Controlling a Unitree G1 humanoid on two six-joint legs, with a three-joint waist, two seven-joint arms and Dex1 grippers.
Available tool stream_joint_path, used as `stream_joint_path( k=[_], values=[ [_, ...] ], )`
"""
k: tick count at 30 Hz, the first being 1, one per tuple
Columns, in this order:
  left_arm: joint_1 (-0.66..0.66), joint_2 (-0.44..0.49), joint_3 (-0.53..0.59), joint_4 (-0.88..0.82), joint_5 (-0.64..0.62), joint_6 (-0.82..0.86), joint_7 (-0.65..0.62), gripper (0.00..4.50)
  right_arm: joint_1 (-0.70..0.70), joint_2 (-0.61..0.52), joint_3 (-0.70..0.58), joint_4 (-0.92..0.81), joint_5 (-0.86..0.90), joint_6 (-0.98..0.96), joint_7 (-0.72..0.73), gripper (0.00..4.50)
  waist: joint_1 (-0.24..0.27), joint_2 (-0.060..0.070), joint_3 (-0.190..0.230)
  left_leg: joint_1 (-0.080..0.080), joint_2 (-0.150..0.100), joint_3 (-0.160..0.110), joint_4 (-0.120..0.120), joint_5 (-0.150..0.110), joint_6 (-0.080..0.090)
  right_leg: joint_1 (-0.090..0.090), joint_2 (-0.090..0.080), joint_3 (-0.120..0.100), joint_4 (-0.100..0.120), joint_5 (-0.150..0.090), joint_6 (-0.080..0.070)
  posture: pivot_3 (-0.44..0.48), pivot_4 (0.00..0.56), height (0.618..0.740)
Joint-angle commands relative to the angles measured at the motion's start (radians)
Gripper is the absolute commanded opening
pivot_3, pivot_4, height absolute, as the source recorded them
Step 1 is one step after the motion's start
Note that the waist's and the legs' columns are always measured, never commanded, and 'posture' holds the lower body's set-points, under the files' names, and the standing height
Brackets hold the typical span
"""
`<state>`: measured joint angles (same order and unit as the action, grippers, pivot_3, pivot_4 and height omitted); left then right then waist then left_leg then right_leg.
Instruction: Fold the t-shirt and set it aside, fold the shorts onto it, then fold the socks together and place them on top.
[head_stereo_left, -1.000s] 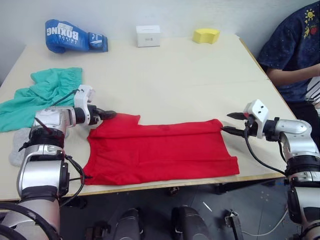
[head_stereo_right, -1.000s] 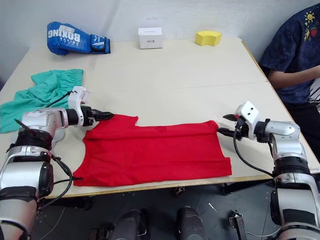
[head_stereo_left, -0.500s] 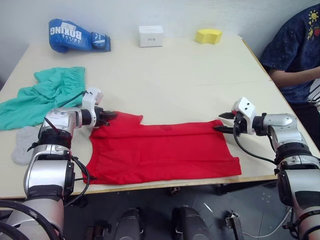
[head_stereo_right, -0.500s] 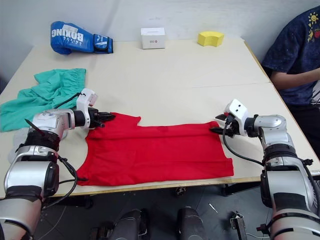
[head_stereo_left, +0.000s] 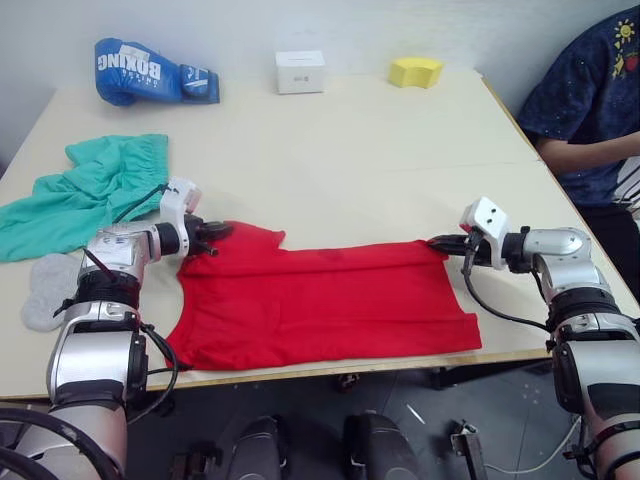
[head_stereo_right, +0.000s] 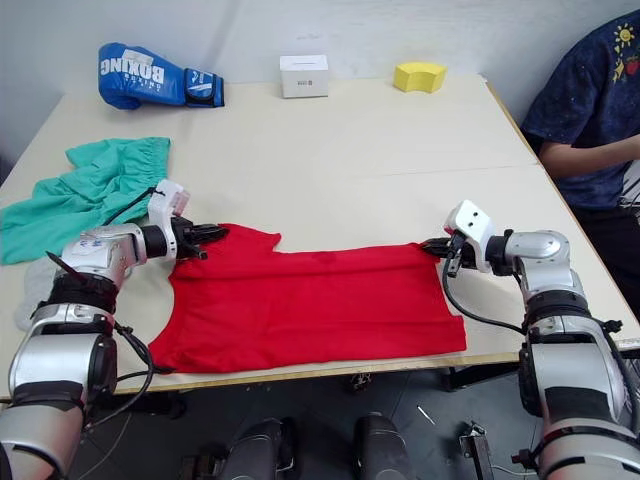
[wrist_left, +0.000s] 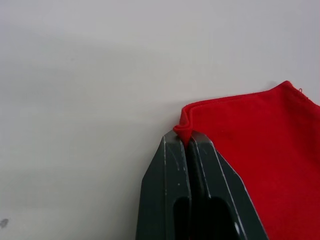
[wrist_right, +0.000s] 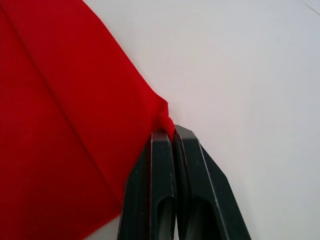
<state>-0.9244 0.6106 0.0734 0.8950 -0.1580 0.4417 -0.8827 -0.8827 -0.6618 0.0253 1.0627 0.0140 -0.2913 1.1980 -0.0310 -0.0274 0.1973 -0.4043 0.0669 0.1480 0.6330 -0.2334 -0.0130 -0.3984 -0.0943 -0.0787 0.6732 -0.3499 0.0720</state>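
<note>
The red t-shirt lies flat along the table's near edge, folded into a wide band. My left gripper is shut on its far left corner, and the left wrist view shows the cloth pinched between the fingertips. At the far right corner my right gripper is shut on the t-shirt's edge. The teal shorts lie crumpled at the left of the table. A grey sock rests beside my left arm near the table's left edge.
A blue boxing glove, a white box and a yellow sponge sit along the table's far edge. A person in a dark blue shirt sits at the right side of the table.
Both grippers went from open to shut on the t-shirt's far corners. The right one slid left onto its corner.
</note>
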Motion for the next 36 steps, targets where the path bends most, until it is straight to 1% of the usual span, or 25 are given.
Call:
stream_joint_path(
  k=[1,2,4,5,7,9,10,14,18,21,25,28,33,36],
  values=[
    [0.043,0.031,0.04,-0.068,-0.021,-0.145,-0.043,0.0,0.048,-0.017,-0.049,-0.085,0.045,-0.128,-0.01,0.01,-0.001,0.0,0.0,0.0,0.0,0.0,0.0,0.0,0.0,0.0,0.0,0.0,0.0,0.0,0.0,0.0,0.15,0.74],
    [0.068,0.035,0.051,-0.097,-0.027,-0.213,-0.059,0.0,0.068,-0.014,-0.058,-0.108,0.055,-0.16,-0.023,0.01,-0.002,0.0,0.0,0.0,0.0,0.0,0.0,0.0,0.0,0.0,0.0,0.0,0.0,0.0,0.0,0.0,0.15,0.74],
    [0.166,0.054,0.078,-0.201,-0.043,-0.443,-0.13,0.0,0.141,-0.008,-0.087,-0.177,0.073,-0.284,-0.07,0.01,-0.005,0.0,0.0,0.0,0.001,0.0,0.0,0.0,0.0,0.0,-0.001,0.0,0.0,0.0,0.0,0.0,0.15,0.74],
    [0.203,0.057,0.091,-0.242,-0.056,-0.531,-0.16,0.0,0.168,-0.007,-0.095,-0.201,0.078,-0.328,-0.088,0.01,-0.006,0.0,0.0,0.0,0.002,0.0,-0.001,0.0,0.0,0.0,-0.002,0.0,-0.001,0.0,0.0,0.0,0.15,0.74],
    [0.274,0.057,0.119,-0.317,-0.085,-0.627,-0.182,0.0,0.222,-0.012,-0.098,-0.242,0.077,-0.422,-0.106,0.01,-0.004,0.0,0.0,0.0,0.003,0.0,0.0,-0.001,-0.001,0.0,-0.002,0.0,-0.001,0.0,0.0,0.0,0.15,0.74],
    [0.389,0.094,0.115,-0.396,-0.061,-0.771,-0.22,0.0,0.285,-0.02,-0.101,-0.284,0.078,-0.471,-0.128,0.01,-0.005,0.0,0.0,0.0,0.003,0.0,0.0,-0.001,-0.001,0.0,-0.002,0.0,-0.002,0.0,0.0,0.0,0.15,0.74],
    [0.424,0.108,0.111,-0.416,-0.05,-0.82,-0.231,0.0,0.304,-0.024,-0.099,-0.294,0.075,-0.487,-0.137,0.01,-0.006,0.0,0.0,0.001,0.003,0.0,0.0,-0.001,-0.001,0.0,-0.002,0.001,-0.001,0.0,0.0,0.0,0.15,0.74],
    [0.512,0.133,0.142,-0.47,0.002,-1.034,-0.14,0.0,0.37,-0.033,-0.088,-0.305,0.041,-0.57,-0.201,0.01,-0.006,0.0,0.0,0.001,0.004,0.0,0.0,-0.001,-0.001,0.001,-0.002,0.002,-0.002,0.0,0.0,0.0,0.15,0.74],
    [0.621,0.19,0.109,-0.498,0.074,-1.285,-0.141,0.0,0.401,-0.049,-0.073,-0.263,-0.027,-0.673,-0.281,0.01,-0.004,0.001,0.0,0.001,0.003,0.0,0.0,-0.002,0.001,0.002,-0.004,0.003,-0.003,0.0,0.0,0.0,0.15,0.74],
    [0.662,0.234,0.086,-0.473,0.136,-1.441,-0.115,0.0,0.41,-0.058,-0.065,-0.224,-0.071,-0.723,-0.34,0.01,-0.005,0.001,0.0,0.002,0.003,0.0,-0.001,-0.003,0.002,0.002,-0.004,0.003,-0.005,0.0,0.0,0.0,0.15,0.74],
    [0.666,0.27,0.056,-0.426,0.242,-1.583,-0.047,0.0,0.422,-0.064,-0.029,-0.197,-0.121,-0.798,-0.383,0.01,-0.005,0.001,0.0,0.002,0.003,0.0,-0.001,-0.003,0.002,0.003,-0.004,0.003,-0.006,0.0,0.0,0.0,0.15,0.74],
    [0.657,0.289,0.039,-0.375,0.322,-1.652,0.015,0.0,0.427,-0.07,-0.004,-0.176,-0.144,-0.833,-0.41,0.01,-0.006,0.001,0.0,0.002,0.003,0.0,-0.002,-0.004,0.004,0.004,-0.004,0.003,-0.007,0.0,0.0,0.0,0.15,0.74],
    [0.641,0.321,0.016,-0.324,0.389,-1.684,0.106,0.0,0.445,-0.095,0.03,-0.154,-0.157,-0.872,-0.431,0.01,-0.007,0.001,0.0,0.002,0.003,0.0,-0.001,-0.004,0.005,0.004,-0.004,0.002,-0.007,0.0,0.001,0.0,0.15,0.74],
    [0.637,0.34,0.0,-0.321,0.408,-1.685,0.15,0.0,0.46,-0.104,0.042,-0.151,-0.122,-0.845,-0.406,0.01,-0.006,0.0,0.0,0.003,0.003,0.0,-0.002,-0.005,0.005,0.005,-0.004,0.002,-0.008,0.0,0.001,0.0,0.15,0.74]
  ],
)
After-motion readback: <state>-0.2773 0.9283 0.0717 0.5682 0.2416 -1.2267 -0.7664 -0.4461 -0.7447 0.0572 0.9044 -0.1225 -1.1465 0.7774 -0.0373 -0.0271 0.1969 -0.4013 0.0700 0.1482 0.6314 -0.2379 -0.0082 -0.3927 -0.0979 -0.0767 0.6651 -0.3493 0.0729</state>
